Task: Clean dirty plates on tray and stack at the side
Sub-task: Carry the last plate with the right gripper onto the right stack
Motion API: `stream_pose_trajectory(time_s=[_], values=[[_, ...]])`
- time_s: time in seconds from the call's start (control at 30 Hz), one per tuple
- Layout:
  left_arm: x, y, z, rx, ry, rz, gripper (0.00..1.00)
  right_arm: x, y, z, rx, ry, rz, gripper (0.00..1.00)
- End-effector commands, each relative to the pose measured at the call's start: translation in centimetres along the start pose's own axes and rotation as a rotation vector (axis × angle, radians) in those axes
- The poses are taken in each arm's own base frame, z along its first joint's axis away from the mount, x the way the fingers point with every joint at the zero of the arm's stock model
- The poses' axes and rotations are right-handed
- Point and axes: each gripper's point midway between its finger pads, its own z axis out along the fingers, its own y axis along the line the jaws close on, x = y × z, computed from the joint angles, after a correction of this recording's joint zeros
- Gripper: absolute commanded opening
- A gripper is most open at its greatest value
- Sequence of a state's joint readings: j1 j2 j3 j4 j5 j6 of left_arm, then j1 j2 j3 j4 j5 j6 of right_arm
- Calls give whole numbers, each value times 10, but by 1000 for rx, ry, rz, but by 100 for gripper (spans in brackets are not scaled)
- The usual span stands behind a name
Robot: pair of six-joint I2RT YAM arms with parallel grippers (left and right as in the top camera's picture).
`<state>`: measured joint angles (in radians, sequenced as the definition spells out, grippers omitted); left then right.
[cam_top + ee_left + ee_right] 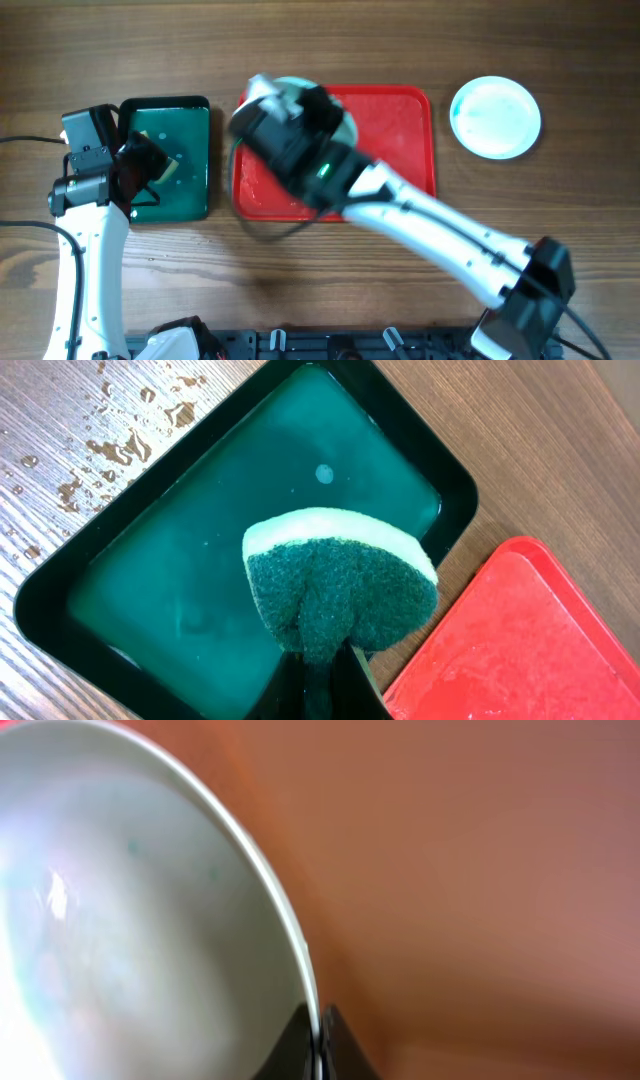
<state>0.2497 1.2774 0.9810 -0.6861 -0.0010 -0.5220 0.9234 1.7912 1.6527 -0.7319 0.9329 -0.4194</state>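
Done washing plate number two, I reckon. My right hand (320, 1038) is pinched tight on the rim of the white plate (130, 920) at the far left end of the red tray (400, 150), and a few teal specks show on its face. My left hand (322, 672) is clamped on the green sponge (340, 585), hanging over the watery little green tray (60, 610). The next move needs the plate carried across to the right and set down, with my rim grip kept firm on the way. Count: one light blue plate (495, 117) off to the right on the table (560, 50) and one plate in my grip. One red tray, one green tray, one sponge.
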Motion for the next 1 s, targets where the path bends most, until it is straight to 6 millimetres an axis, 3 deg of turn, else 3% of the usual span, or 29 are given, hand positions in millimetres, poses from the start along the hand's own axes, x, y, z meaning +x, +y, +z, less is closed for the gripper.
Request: stream_pose_trajectory(time_s=[0.0,0.1,0.13,0.17,0.27,0.4,0.43,0.53,0.67,0.73,0.97], values=[[1,-1,0,8,7,-12,4,71,-21,72,-196,196,633,4],[1,-1,0,8,7,-12,4,155,-42,123,-363,376,940,4],[1,-1,0,8,7,-12,4,175,-44,132,-417,401,1008,4],[1,-1,0,8,7,-12,4,207,-51,143,-454,439,1103,4],[0,-1,0,8,6,-12,4,294,-61,157,-425,574,1309,4],[0,-1,0,8,6,-12,4,381,-52,166,-320,683,1451,4],[1,-1,0,8,7,-12,4,392,-48,169,-301,681,1467,4],[1,-1,0,8,7,-12,4,399,-46,175,-273,662,1475,6],[0,-1,0,7,6,-12,4,398,-51,180,-253,629,1481,9],[0,-1,0,8,6,-12,4,397,-52,181,-249,622,1481,24],[0,-1,1,7,7,-12,4,387,-49,181,-310,593,1489,25]])
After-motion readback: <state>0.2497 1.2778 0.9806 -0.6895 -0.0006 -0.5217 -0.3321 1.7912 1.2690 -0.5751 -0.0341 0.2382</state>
